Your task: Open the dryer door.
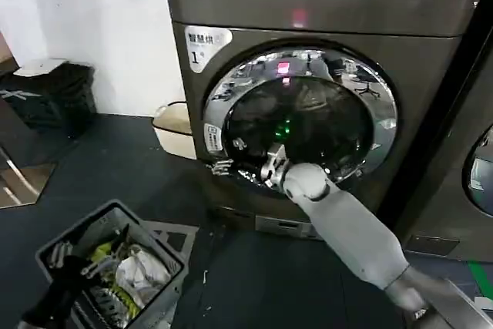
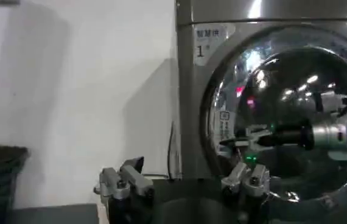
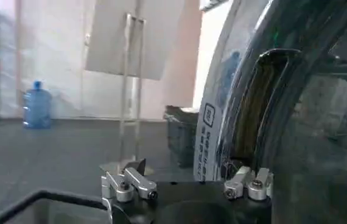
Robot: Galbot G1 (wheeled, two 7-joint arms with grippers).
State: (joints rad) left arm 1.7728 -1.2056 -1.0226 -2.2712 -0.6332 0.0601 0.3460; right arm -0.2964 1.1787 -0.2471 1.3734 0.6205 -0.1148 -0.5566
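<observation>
The right gripper [image 1: 231, 168], fingers spread wide, is placed at the left rim of the dryer door [image 1: 300, 117], where the chrome edge should be hooked firmly before an outward pull.

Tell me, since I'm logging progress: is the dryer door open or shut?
Shut: the dryer door sits flush in the dryer front, its chrome ring seated evenly. The right gripper reaches its lower left edge.
</observation>
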